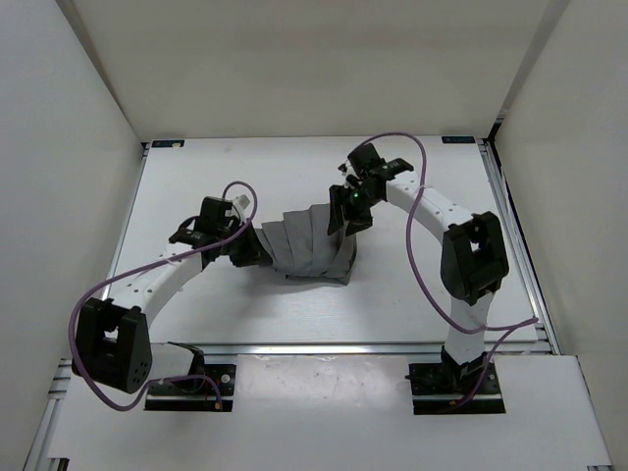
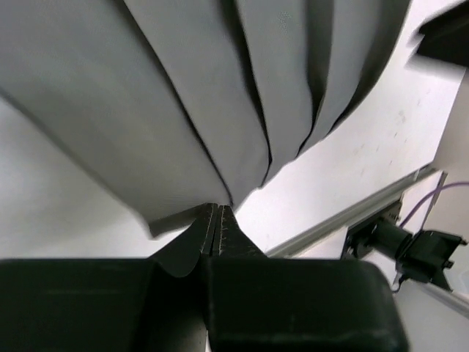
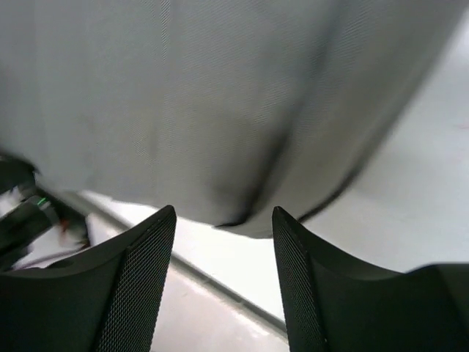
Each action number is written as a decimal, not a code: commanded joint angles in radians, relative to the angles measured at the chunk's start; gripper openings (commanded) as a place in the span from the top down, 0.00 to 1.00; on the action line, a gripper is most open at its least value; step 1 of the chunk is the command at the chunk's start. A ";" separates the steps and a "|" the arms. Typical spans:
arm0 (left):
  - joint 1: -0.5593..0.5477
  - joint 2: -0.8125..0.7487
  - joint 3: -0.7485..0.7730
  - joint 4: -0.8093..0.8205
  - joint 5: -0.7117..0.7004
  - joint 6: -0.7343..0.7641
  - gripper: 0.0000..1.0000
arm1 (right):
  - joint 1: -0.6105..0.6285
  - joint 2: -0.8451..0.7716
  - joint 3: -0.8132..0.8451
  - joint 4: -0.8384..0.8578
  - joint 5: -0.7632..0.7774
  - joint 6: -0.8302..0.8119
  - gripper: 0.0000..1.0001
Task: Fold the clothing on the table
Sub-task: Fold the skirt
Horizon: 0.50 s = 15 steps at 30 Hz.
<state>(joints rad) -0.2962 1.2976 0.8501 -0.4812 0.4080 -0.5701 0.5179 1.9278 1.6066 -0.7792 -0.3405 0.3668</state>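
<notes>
Grey skirt [image 1: 309, 245] clamped in left end effector [image 2: 216, 220]; right end effector [image 3: 224, 213], jaws apart beside it, should seat fabric deep before closing.

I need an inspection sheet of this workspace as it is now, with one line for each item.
Surface: white table, a few small marks in the left wrist view.
Job's things: grey pleated skirt, bunched near the middle.
Clutter: nothing seen.
Grippers: left gripper shut on the skirt's edge; right gripper open, fabric just ahead of its fingers.
Cables: purple cables loop beside both arms.
Surroundings: white walls; aluminium rails along the table's edges.
</notes>
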 commanded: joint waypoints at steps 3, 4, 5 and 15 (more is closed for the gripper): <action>-0.046 -0.064 -0.057 0.049 0.028 -0.056 0.93 | 0.007 0.026 0.168 -0.124 0.297 -0.063 0.37; -0.052 -0.072 -0.060 0.046 0.037 -0.060 0.94 | 0.011 0.046 0.186 -0.123 0.293 -0.066 0.38; -0.050 -0.075 -0.057 0.044 0.037 -0.054 0.93 | 0.010 0.062 0.191 -0.123 0.293 -0.063 0.38; -0.029 -0.113 -0.121 0.023 0.014 -0.059 0.94 | 0.004 0.232 0.197 -0.019 0.192 -0.049 0.39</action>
<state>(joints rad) -0.3328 1.2190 0.7586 -0.4622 0.4210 -0.6262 0.5201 2.1120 1.7782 -0.8265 -0.1120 0.3283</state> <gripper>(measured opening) 0.064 0.616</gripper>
